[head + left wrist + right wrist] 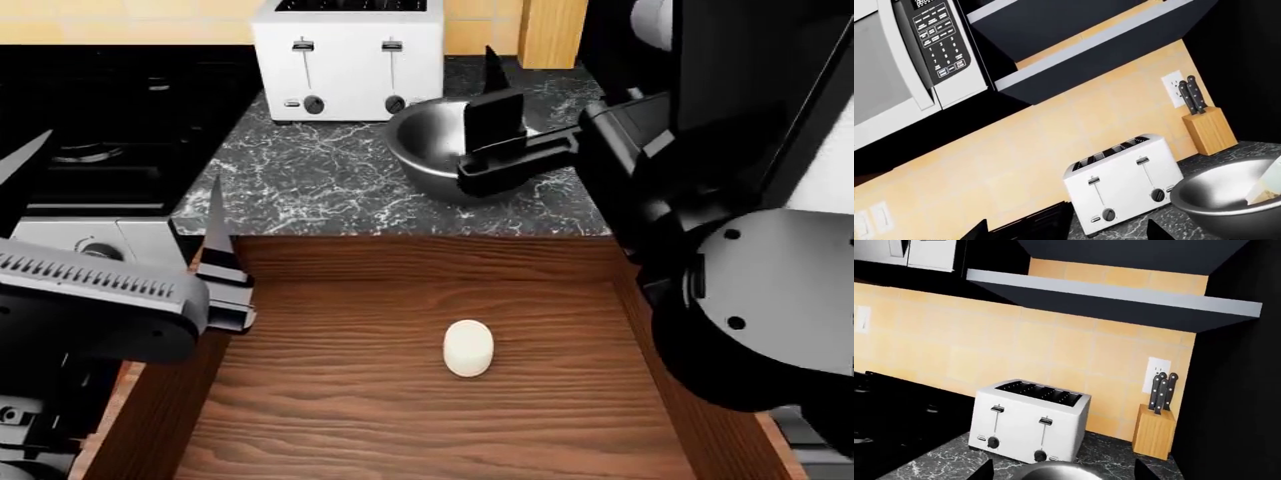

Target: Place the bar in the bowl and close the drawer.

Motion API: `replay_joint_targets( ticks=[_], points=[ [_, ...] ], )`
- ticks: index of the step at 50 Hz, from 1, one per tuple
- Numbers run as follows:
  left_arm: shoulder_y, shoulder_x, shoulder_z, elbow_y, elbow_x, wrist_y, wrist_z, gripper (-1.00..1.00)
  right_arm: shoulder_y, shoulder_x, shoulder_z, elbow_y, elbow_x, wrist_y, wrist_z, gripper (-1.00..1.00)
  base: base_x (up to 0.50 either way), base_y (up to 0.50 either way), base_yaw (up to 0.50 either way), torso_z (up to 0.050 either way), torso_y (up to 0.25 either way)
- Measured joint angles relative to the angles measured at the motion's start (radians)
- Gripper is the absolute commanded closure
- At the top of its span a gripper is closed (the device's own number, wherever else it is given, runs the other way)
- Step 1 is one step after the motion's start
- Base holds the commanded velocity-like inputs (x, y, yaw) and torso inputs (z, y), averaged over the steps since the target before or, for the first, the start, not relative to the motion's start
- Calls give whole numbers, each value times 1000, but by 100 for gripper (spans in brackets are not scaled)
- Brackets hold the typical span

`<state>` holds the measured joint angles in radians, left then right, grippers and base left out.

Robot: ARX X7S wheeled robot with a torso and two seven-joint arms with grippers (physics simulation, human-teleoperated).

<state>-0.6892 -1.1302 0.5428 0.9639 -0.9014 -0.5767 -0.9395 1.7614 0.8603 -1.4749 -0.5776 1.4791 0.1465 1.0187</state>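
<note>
The steel bowl (424, 140) stands on the dark marble counter in front of the toaster. In the left wrist view the bar (1267, 185), pale with a tan patch, leans inside the bowl (1214, 195) at its far wall. My right gripper (494, 95) hovers over the bowl and hides the bar in the head view; its jaws stand wide open and empty above the bowl's rim (1054, 471). The reddish-brown drawer (360, 420) is pulled out, and its handle is out of view. My left gripper (120, 185) is open and empty above the drawer's left side.
A short white cylinder (467, 347) lies in the middle of the drawer. A white toaster (347, 55) and a wooden knife block (554, 30) stand at the backsplash. A black stovetop (94, 140) lies left of the counter. A microwave (901, 60) hangs above.
</note>
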Motion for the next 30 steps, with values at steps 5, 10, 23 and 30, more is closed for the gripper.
replay_joint_targets(
  ticks=[5, 10, 23, 30],
  points=[
    [7, -5, 0, -1, 3, 8, -1, -100, -14, 37, 7, -53, -6, -17, 31, -100, 0, 0, 0, 0, 0],
    [14, -9, 1, -1, 7, 16, -3, -100, -22, 63, 12, -94, -13, -27, 55, -100, 0, 0, 0, 0, 0],
    [25, -15, 3, -6, 15, 30, -5, -100, -36, 111, 19, -160, -23, -33, 101, -100, 0, 0, 0, 0, 0],
    [25, -17, 3, -7, 15, 34, -4, -100, -40, 132, 19, -180, -20, -28, 124, -100, -153, 44, 0, 0, 0]
  ],
)
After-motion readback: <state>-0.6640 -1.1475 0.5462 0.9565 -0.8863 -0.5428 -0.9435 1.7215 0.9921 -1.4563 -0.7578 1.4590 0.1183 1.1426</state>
